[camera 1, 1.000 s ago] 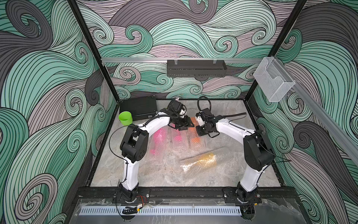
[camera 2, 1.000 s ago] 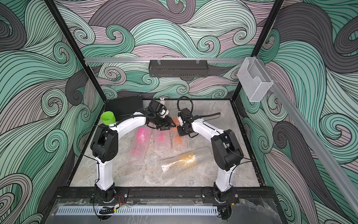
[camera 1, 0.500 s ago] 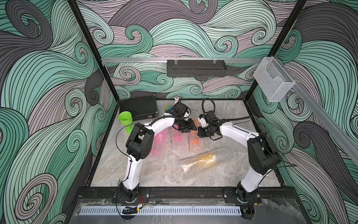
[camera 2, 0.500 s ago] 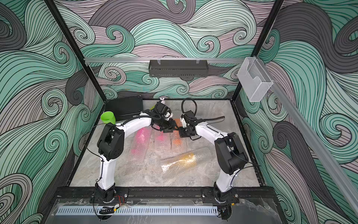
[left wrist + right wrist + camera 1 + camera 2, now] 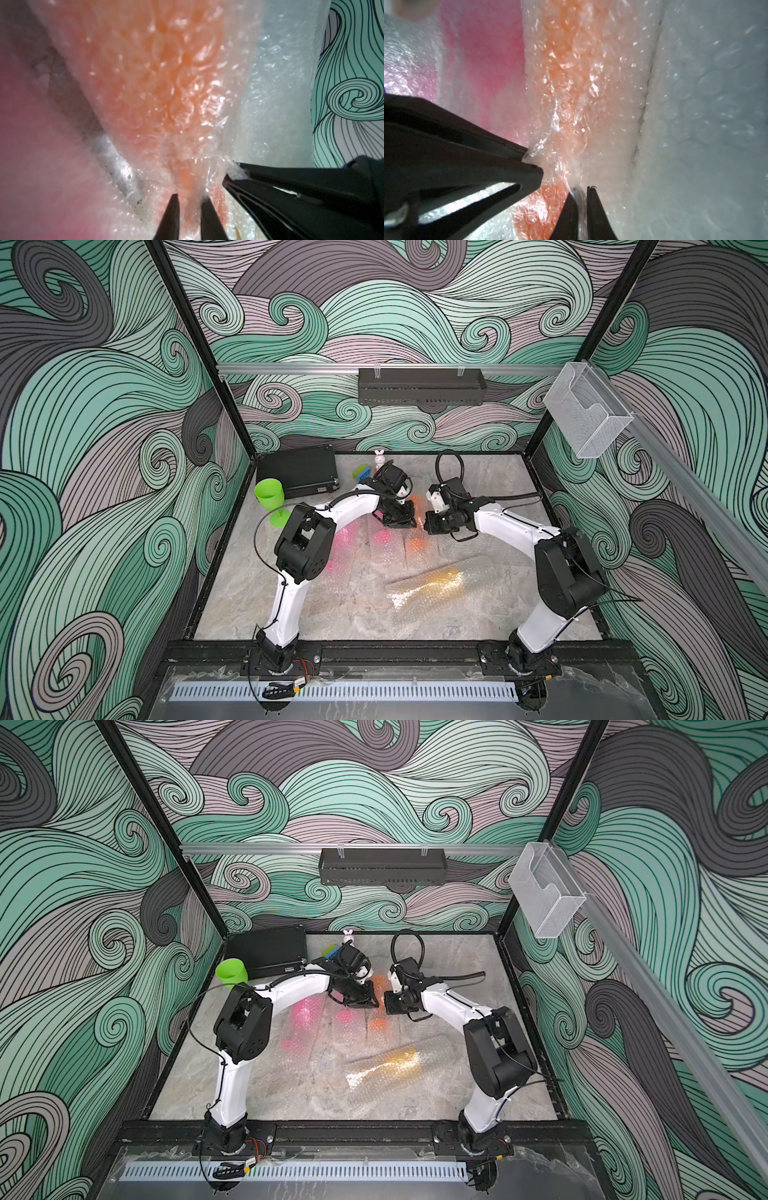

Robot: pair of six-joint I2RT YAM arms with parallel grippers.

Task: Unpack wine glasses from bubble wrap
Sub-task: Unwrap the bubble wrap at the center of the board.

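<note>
Lying nearest, the yellow glass (image 5: 442, 577) is fully wrapped. Farther back, the left gripper (image 5: 190, 197) and right gripper (image 5: 582, 188) each pinch closed on the bubble wrap (image 5: 612, 104) around the orange glass (image 5: 417, 545). Farthest, the green glass (image 5: 270, 497) stands bare.

A rabbit figurine (image 5: 378, 455) stands near a green-and-blue block (image 5: 360, 472) beside a black case (image 5: 297, 470).

bubble wrap (image 5: 270, 93): clear dimpled plastic film, glossy, crinkled, lots of glints; orange goblet (image 5: 166, 62) inside reads opaque. lime goblet (image 5: 269, 498) at 10 o'clock: smooth plastic, satin sheen. table (image 5: 357, 614): grey marble-look, matt. left gripper (image 5: 190, 197): fingers black, smooth, glossy. case (image 5: 297, 468) at 11 o'clock: matt black. bin (image 5: 582, 418) at 2 o'clock: white metal mesh. rail (image 5: 291, 369): brushed metal.
</note>
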